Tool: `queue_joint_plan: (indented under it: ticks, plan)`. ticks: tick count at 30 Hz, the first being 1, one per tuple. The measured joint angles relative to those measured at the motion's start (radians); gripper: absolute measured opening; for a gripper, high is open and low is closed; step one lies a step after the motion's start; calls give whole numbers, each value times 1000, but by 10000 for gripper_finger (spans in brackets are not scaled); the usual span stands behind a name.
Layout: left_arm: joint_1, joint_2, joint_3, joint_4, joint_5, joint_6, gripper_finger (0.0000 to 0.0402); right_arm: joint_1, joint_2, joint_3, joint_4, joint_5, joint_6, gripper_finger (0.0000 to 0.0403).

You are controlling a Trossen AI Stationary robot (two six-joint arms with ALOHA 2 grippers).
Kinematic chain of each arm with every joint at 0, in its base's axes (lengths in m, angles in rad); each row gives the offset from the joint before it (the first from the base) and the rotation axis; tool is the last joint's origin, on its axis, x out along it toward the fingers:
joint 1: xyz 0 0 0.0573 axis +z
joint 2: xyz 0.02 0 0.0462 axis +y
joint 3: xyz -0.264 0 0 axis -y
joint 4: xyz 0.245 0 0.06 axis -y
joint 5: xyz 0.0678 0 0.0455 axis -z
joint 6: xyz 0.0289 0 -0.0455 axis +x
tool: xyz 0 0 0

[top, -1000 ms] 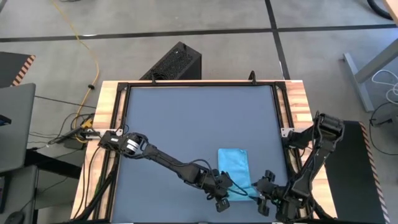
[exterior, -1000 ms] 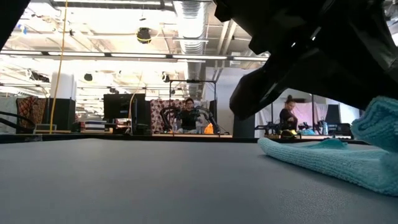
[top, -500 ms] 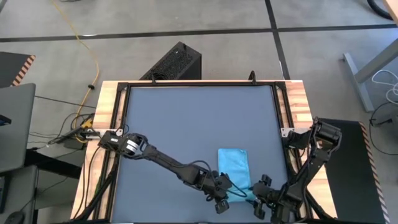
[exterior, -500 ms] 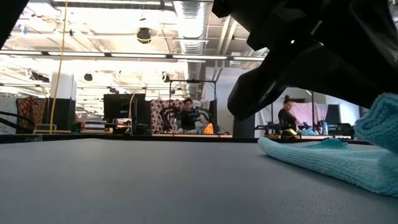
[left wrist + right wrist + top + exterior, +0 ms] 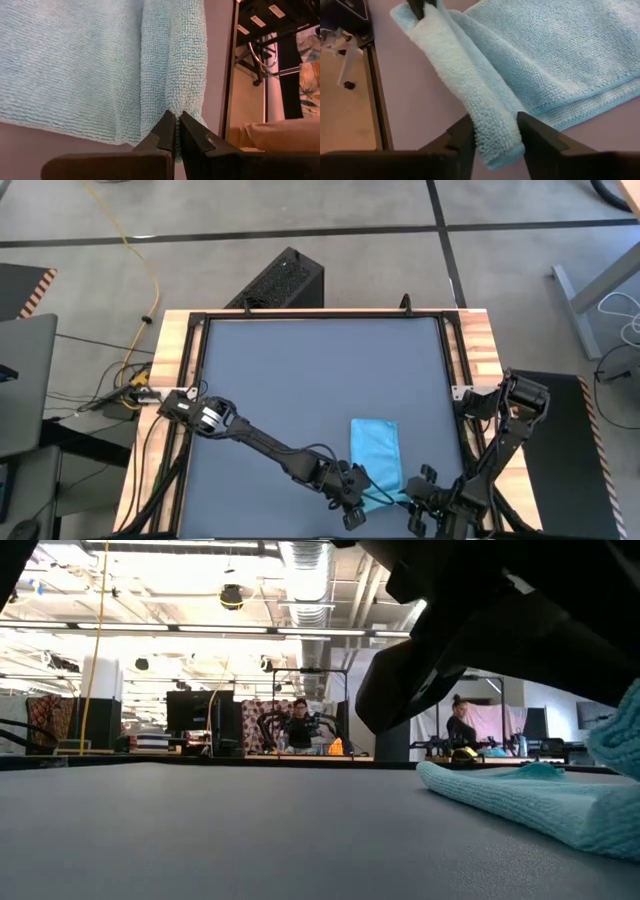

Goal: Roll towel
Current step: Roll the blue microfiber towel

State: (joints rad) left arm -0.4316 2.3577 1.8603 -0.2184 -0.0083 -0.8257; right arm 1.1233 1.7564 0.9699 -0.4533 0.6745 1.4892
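- The towel [image 5: 376,452] lies at the table's [image 5: 300,370] near edge, its near end folded over.
- Left tool [image 5: 177,120] is pinched together on that rolled fold.
- Right tool [image 5: 496,131] straddles the fold's other end, fingers pressing its sides.
- In the low view, both tools' fingers are out of frame.

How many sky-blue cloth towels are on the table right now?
1. The small sky-blue cloth towel lies near the dark grey table's front edge, right of centre; none other shows.
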Motion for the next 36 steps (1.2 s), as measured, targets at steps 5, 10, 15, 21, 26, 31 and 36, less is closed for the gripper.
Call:
queue_joint_plan:
  ticks: [5, 10, 15, 21, 26, 31, 36]
  plan:
    - [1, 0, 0, 0, -1, -1, 0, 3, 0, 0, -2, 0, -4, 120]
    - [1, 0, 0, 0, 0, -1, 0, -8, 0, 0, -7, 1, -38, 131]
    - [1, 0, 0, 0, 4, -2, 0, -32, 0, 0, -7, 0, -82, 184]
    - [1, 0, 0, -1, 12, -8, 0, -61, 0, 0, -5, 0, -110, 251]
    - [1, 0, 0, -1, 12, -10, 0, -66, -1, 28, -7, 0, -135, 254]
    - [1, 0, 0, -14, 12, -10, 0, -63, -1, 62, -13, -17, -162, 212]
    - [-2, 0, 0, -39, 21, -10, 0, -59, -1, 68, -12, -99, -147, 126]
